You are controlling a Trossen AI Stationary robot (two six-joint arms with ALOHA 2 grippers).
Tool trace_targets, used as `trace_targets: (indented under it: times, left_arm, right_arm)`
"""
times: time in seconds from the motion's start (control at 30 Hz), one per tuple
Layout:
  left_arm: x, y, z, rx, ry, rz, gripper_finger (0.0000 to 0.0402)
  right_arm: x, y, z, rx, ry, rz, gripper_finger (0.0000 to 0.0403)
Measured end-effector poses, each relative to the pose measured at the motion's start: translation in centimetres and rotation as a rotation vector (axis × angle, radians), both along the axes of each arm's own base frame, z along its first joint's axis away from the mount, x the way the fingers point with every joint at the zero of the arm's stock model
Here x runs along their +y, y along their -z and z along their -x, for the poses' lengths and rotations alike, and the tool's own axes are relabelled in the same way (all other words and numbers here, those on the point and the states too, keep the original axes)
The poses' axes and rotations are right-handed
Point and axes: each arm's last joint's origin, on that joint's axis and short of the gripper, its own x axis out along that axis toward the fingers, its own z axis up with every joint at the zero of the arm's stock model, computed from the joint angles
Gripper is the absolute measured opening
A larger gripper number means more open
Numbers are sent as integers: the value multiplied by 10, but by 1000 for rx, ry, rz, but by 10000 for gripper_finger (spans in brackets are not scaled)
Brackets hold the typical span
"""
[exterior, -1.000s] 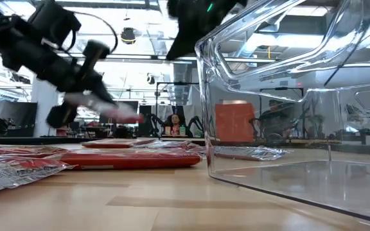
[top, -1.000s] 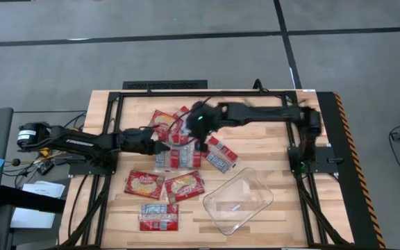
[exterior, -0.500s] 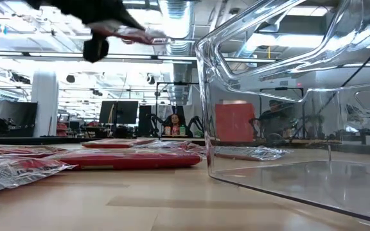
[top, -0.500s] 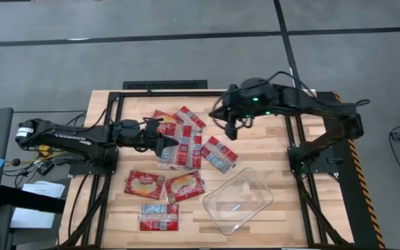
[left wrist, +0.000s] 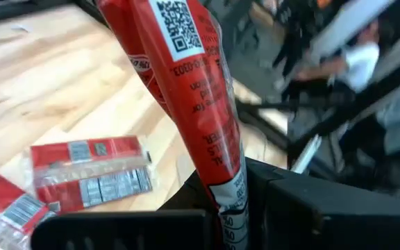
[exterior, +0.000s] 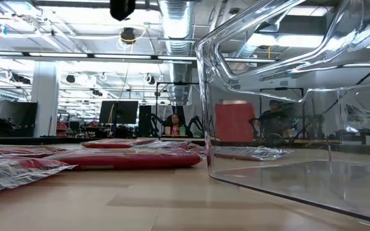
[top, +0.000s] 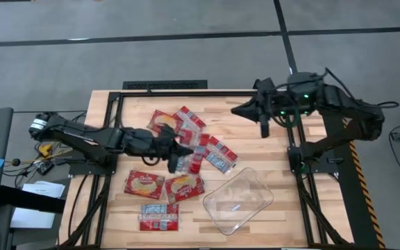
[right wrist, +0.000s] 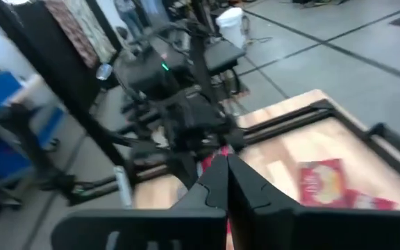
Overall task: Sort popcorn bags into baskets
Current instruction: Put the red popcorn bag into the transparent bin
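Several red popcorn bags lie flat on the wooden table: two at the far side (top: pixel 162 121), (top: pixel 189 118), two mid-table (top: pixel 221 154), three nearer (top: pixel 144 184), (top: pixel 185 186), (top: pixel 158 217). My left gripper (top: pixel 178 153) hovers over the pile, shut on one more popcorn bag (left wrist: pixel 186 76). The clear basket (top: pixel 238 201) stands near the front right, and fills the right of the low view (exterior: pixel 288 96). My right gripper (top: pixel 236 110) is raised high at the far right, shut with nothing in it (right wrist: pixel 222 184). My left gripper pinches the bag's end with the printed white panel (left wrist: pixel 226 191) between its two fingers. The fingers lie nearly level, coming from the table's left. The bag sticks out ahead of the fingers, its QR-code face showing, lifted clear of the table.
Black frame rails (top: pixel 165 87) run along the table's far edge and both sides. Bare wood lies between the pile and the right rail (top: pixel 269 153). In the low view, bags on the table (exterior: pixel 127 157) sit left of the basket wall. People sit in the room beyond.
My left gripper has risen from the pile with the bag, shifting toward the table's right and rolling; the bag is now lifted clear. My right gripper has drawn back from the pile toward the table's right edge and gone up.
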Motion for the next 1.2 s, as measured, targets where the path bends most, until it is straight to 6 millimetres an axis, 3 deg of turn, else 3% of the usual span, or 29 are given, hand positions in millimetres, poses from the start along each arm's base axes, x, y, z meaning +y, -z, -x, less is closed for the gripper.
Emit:
trace_targets:
  times: [0.4,0.67,0.9,1.2]
  left_arm:
    - [-48,14,-59,25,215,-106,6]
    - [-63,18,-98,20,236,-145,6]
    - [-75,26,-132,25,273,-194,6]
    - [-81,67,-162,88,278,-152,6]
  right_arm:
    - [30,-4,9,-18,-26,-114,36]
    - [55,-5,18,-17,-114,-114,16]
    - [65,-5,23,-12,-153,-106,35]
    - [74,-4,27,0,-194,-102,32]
